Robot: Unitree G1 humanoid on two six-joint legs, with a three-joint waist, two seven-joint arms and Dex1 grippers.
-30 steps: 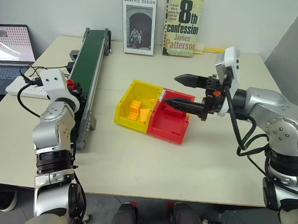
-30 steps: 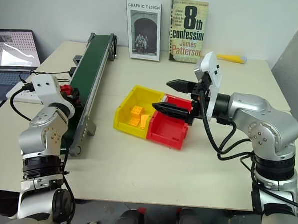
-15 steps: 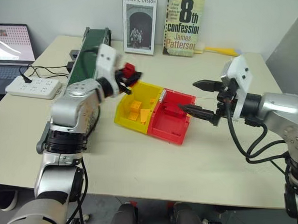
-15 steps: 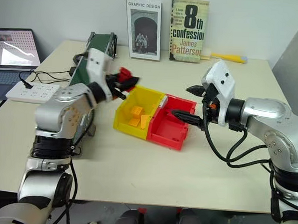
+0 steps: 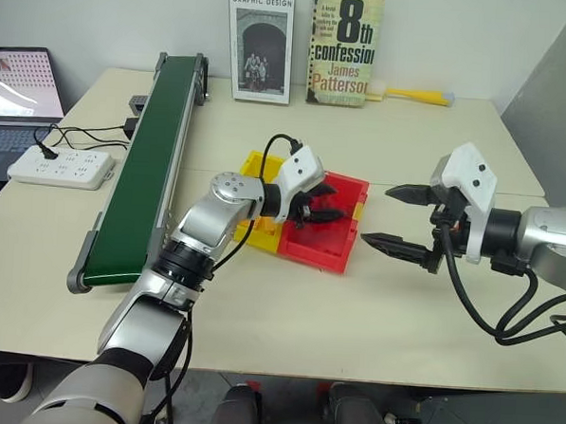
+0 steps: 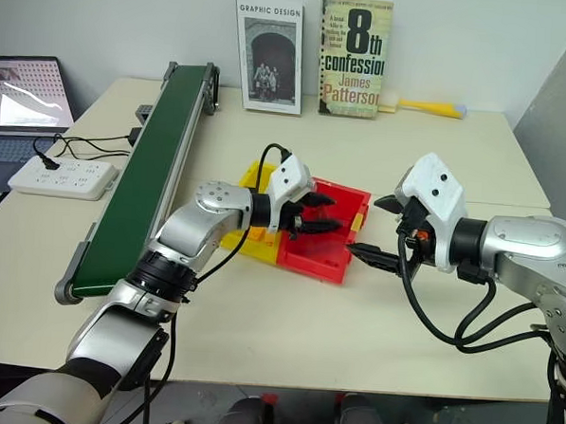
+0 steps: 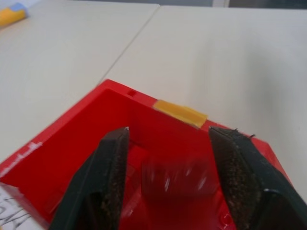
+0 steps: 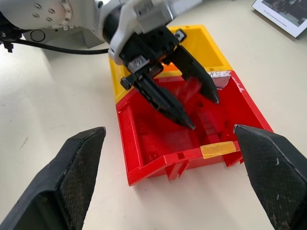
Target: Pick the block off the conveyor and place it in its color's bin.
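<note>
Left gripper [image 5: 323, 203] sits mid-frame in the head views, over the red bin [image 5: 341, 249], fingers parted, nothing pinched between them. The block [image 7: 175, 177] shows in the left wrist view as a motion-blurred red shape between the two fingers, over the bin floor; cannot tell if it is resting on the floor or in the air. In the right wrist view there is a faint red smear [image 8: 193, 88] between the left gripper's fingers at the same spot. Right gripper [image 5: 402, 220] at right of centre in the head views, just beside the bin's right edge, above the table [image 5: 287, 307], fingers spread wide, empty. Yellow twin bin [image 8: 211, 50] joined to the red one, mostly hidden behind the left arm. Conveyor [image 5: 143, 167] runs along the left side of frame, belt bare.
</note>
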